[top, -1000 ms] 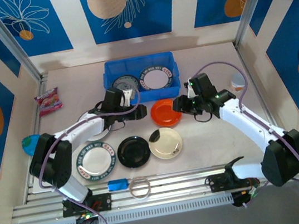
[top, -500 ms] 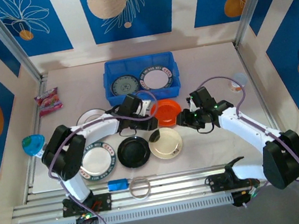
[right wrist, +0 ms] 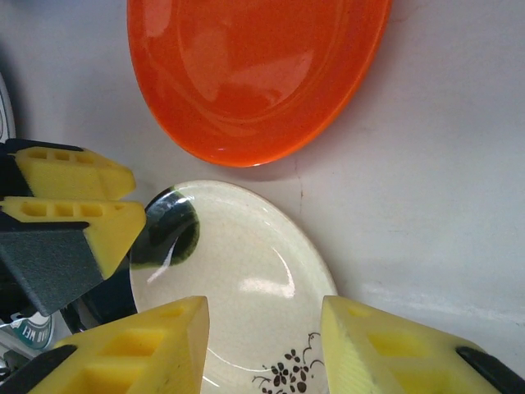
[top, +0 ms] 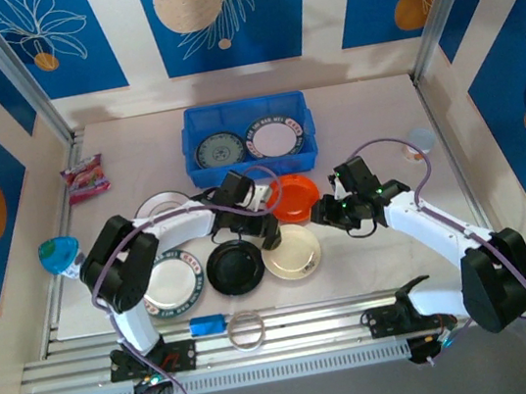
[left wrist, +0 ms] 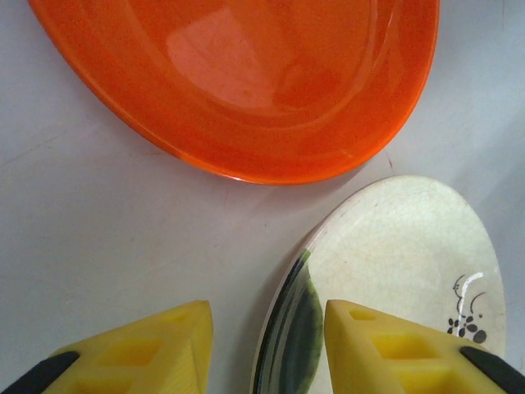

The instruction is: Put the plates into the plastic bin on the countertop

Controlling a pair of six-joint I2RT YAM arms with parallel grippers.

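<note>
1. Lower left of the top view: a rim-patterned plate (top: 166,279) and a black plate (top: 235,267) lie flat on the countertop (top: 369,112), both untouched.
2. Upper centre: the blue plastic bin (top: 244,111) holds a teal patterned plate (top: 216,150) and a dark-rimmed white plate (top: 275,139).
3. Left gripper (left wrist: 264,332): jaws fairly narrow, straddling the dark-painted rim of the cream plate (left wrist: 394,246). Countertop shows between one finger and the rim, so it is not clamped.
4. The orange plate (top: 293,197) sits just beside the cream plate on the bin side, with a thin gap between them.
5. Right gripper (right wrist: 262,328): jaws partly open and empty, hovering over the same cream plate, close to the left fingers (right wrist: 74,222).
6. Risks, as I judge them:
   - Both grippers crowd one plate, so their fingers may collide.
   - A shallow pinch on the glazed rim may slip.
   - A dragged cream plate could shove the orange plate.
</note>
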